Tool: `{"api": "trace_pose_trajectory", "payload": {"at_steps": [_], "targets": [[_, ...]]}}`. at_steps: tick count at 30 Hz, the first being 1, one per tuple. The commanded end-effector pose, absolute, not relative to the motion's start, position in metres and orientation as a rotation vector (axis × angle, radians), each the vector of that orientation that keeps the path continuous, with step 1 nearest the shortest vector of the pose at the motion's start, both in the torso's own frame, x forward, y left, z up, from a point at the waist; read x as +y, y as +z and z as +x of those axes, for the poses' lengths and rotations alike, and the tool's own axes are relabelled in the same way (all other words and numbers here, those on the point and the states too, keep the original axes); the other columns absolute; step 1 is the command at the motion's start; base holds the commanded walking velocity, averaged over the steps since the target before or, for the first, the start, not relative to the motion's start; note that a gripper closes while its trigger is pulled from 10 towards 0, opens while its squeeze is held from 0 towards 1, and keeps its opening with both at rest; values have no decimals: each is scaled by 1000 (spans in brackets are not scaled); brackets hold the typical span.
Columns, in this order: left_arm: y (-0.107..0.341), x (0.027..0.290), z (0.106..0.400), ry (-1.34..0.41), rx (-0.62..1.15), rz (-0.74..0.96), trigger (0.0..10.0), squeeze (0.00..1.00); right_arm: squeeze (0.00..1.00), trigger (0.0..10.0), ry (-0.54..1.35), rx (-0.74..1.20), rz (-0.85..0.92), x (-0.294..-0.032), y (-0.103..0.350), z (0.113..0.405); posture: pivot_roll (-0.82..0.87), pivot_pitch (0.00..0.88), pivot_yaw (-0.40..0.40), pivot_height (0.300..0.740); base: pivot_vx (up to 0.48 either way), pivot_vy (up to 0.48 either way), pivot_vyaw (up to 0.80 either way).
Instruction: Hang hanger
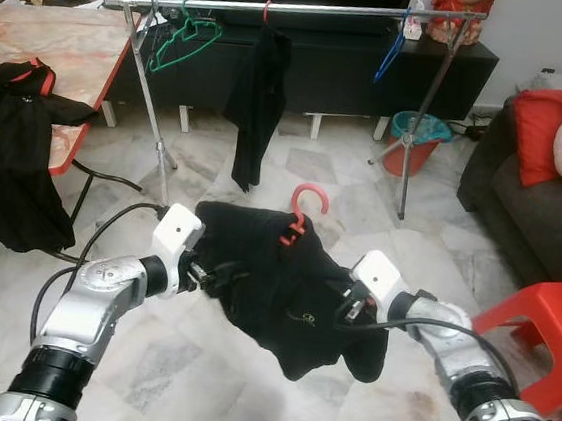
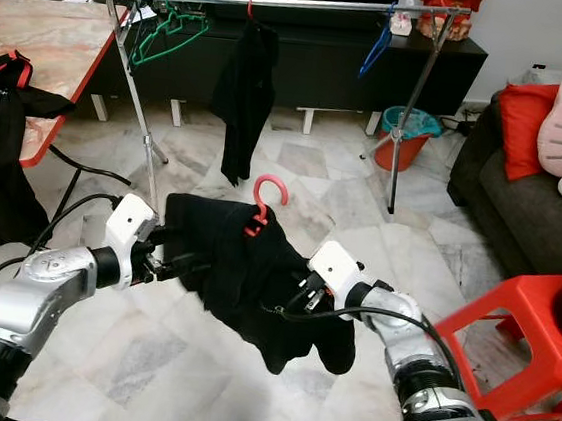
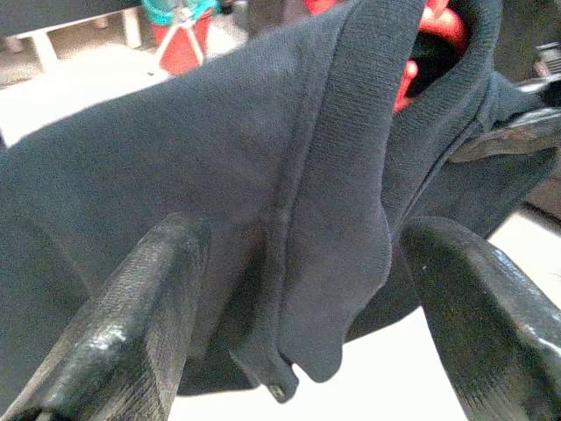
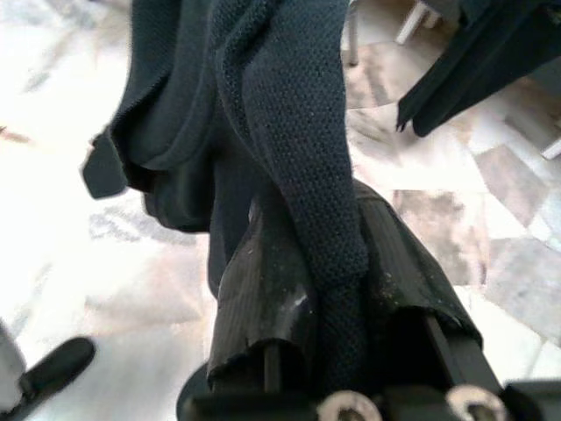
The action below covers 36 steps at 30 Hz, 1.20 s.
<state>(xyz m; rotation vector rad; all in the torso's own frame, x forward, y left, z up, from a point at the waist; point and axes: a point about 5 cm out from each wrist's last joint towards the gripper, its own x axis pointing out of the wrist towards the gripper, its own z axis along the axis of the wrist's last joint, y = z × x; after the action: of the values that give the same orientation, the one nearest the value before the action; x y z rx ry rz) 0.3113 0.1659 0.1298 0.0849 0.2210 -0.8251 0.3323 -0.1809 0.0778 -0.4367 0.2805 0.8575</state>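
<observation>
**Right gripper holding up black garment on red hanger before the rail**

Silver arms are reaching forward from the bottom of the head views, the right one carrying a black shirt (image 1: 283, 286) above the marble floor (image 1: 185, 361). Left gripper (image 1: 216, 276) is sitting at the shirt's left edge; in its wrist view the two black fingers (image 3: 131, 324) are standing apart with a fold of dark fabric hanging between them, so it is reading as open around the cloth. Right gripper (image 4: 337, 298) is pinching a ribbed strip of the shirt between its closed fingers, at the garment's right side. Red hanger (image 1: 301, 213) is sitting inside the shirt, its hook sticking up out of the collar, roughly midway between the two grippers.

Beyond them a metal clothes rail (image 1: 302, 10) is standing across the room on crossed legs, well apart from the held hanger. On it: a green hanger (image 1: 183, 39) near the left end, a second black garment (image 1: 257, 102) on a red hook at the middle, a blue hanger (image 1: 390, 53) toward the right. More black clothing (image 1: 10, 157) is draping off the table (image 1: 72, 43) at left. Red stool (image 1: 541, 323) is standing at right, beside a dark sofa (image 1: 531, 227).
</observation>
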Motion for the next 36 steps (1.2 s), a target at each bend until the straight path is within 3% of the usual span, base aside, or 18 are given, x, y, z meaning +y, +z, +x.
{"api": "trace_pose_trajectory", "payload": {"at_steps": [1,4,5,6,7,20,28,29,30,31,36], "targets": [[138,163,305,-906,190,73,10000,0,0,0,891,230,-426,-189,90,333,-41,0,-34,732,0,0,0],[141,160,301,-966,188,53,10000,0,0,0,936,254,-431,-194,90,330,-41,0,-41,732,0,0,0],[143,158,300,-988,185,37,10000,584,0,0,954,264,-435,-196,89,329,-41,0,-43,732,0,0,0],[145,158,300,-1003,183,27,10000,584,0,0,967,271,-437,-197,89,328,-40,0,-44,732,0,0,0],[146,157,299,-1017,180,14,10000,1000,0,0,979,281,-442,-198,88,327,-39,0,-45,732,0,0,0],[141,142,285,-1210,263,60,10000,1000,0,0,1251,379,-474,-179,71,309,-36,0,-59,732,0,0,0],[135,151,285,-1204,312,163,10000,1000,0,0,1288,388,-482,-177,72,308,-38,0,-70,732,0,0,0],[133,153,286,-1199,321,190,10000,114,0,0,1290,386,-483,-177,73,309,-36,0,-73,732,0,0,0],[132,154,286,-1195,328,208,10000,114,0,0,1292,384,-484,-177,73,309,-35,0,-75,732,0,0,0],[130,155,286,-1192,337,222,10000,0,0,0,1293,383,-484,-177,73,309,-34,0,-77,732,0,0,0],[113,159,286,-1186,411,285,10000,0,0,0,1318,362,-493,-172,78,311,-34,0,-80,732,0,0,0]]}}
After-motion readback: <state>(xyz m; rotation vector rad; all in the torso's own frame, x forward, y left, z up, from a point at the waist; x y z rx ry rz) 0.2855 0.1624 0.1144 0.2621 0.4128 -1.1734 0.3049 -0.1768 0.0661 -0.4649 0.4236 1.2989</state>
